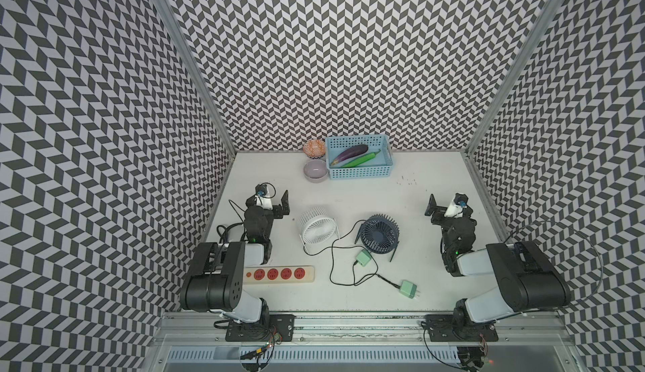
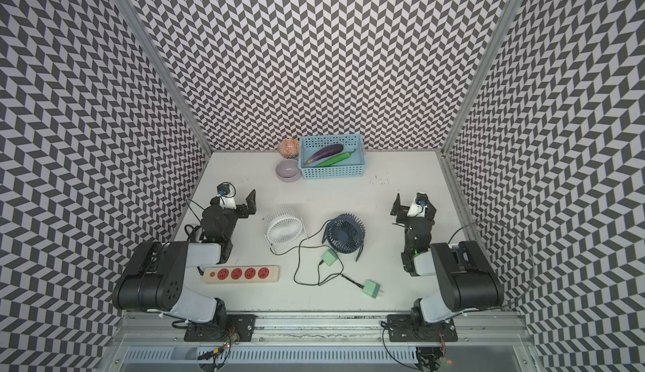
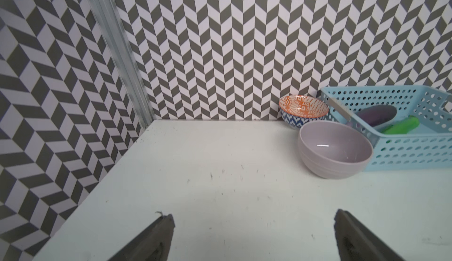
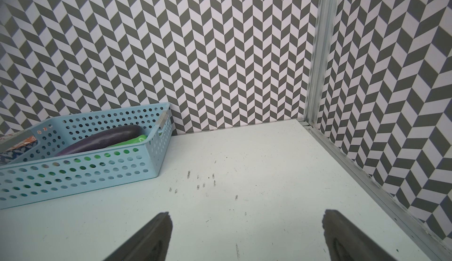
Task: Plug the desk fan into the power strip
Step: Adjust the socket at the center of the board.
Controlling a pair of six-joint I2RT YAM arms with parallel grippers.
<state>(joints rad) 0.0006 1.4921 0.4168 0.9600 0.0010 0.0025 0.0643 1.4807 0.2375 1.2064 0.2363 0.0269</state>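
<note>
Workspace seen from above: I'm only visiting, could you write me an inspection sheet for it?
Surface: white table, small dark scuffs.
Job's things: power strip, four sockets free; white fan and navy fan standing; green plug by the navy fan, second green plug nearer the front, both loose.
Clutter: blue basket holding eggplant and green vegetable; patterned bowl and lilac bowl beside it.
Grippers: left gripper and right gripper open, empty.
Cables: black cords looping across the table, unplugged.
Surroundings: zigzag-patterned walls.
</note>
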